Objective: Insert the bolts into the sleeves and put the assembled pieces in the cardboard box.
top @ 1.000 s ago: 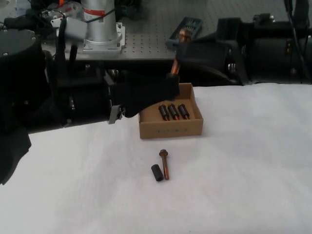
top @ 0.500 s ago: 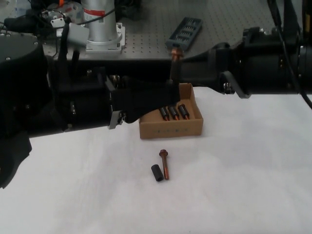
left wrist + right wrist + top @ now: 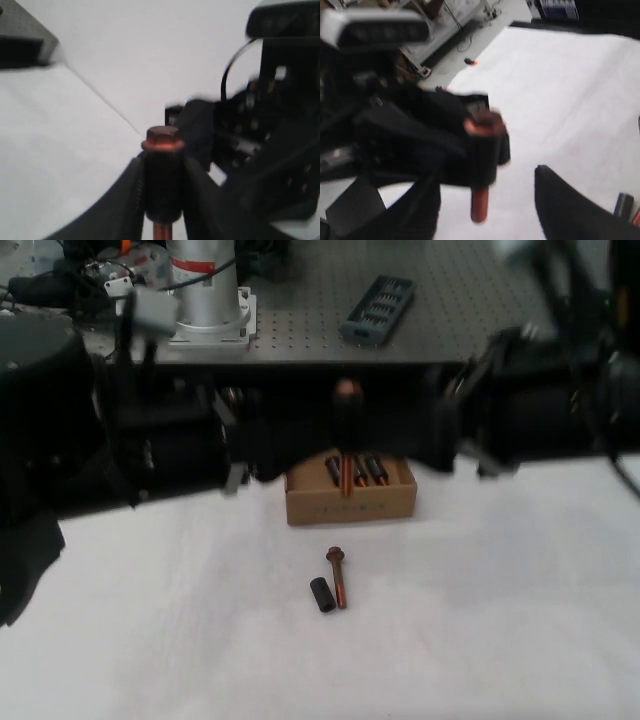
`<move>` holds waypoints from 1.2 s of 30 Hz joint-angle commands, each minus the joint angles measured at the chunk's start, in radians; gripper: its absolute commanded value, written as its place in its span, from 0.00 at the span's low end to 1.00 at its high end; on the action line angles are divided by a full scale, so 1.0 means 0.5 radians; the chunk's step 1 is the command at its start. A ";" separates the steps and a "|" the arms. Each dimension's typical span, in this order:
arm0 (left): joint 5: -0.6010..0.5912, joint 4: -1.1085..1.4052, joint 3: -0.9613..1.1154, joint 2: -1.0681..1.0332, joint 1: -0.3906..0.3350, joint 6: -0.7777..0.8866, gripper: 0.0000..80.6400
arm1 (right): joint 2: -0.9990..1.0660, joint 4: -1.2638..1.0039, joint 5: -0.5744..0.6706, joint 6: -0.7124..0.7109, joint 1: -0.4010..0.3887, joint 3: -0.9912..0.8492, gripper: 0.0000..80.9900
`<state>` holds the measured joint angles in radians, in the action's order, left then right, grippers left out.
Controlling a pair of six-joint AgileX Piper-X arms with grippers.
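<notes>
Held bolt (image 3: pixel 162 140) sunk deeper into its sleeve (image 3: pixel 162 185) than a second ago, loose sleeve (image 3: pixel 321 595) beside loose bolt (image 3: pixel 340 580) on the tabletop (image 3: pixel 500 620), head pointing away, cardboard box (image 3: pixel 350 505) behind, left tool (image 3: pixel 162 167) clamping that sleeve upright above it, right tool (image 3: pixel 485 175) spread wide

Robotics laboratory or workshop setting. Behind the cloth-covered table (image 3: pixel 480 620) lies a dark perforated mounting plate (image 3: pixel 470 290). On that plate stand a metal column (image 3: pixel 203 270) with base plate, tangled cables (image 3: pixel 110 265) beside the column, and a tool-bit case (image 3: pixel 378 308).
</notes>
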<state>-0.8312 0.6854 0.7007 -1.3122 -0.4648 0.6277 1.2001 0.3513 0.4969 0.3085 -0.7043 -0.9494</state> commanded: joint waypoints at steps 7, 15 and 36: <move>0.092 0.141 0.041 0.026 0.008 -0.087 0.01 | -0.028 0.101 -0.030 -0.055 -0.001 0.010 0.52; 0.383 -0.369 0.137 -0.102 0.008 -0.425 0.01 | -0.184 0.467 -0.035 -0.347 0.145 0.010 0.52; 0.672 -1.460 1.738 -1.599 0.201 -0.822 0.01 | -0.263 0.899 -0.123 -0.761 0.414 0.010 0.02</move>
<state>-0.5198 0.0071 1.4529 -2.0399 -0.3788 0.2272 1.0814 0.8011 0.4286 -0.0625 -0.5036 -0.9395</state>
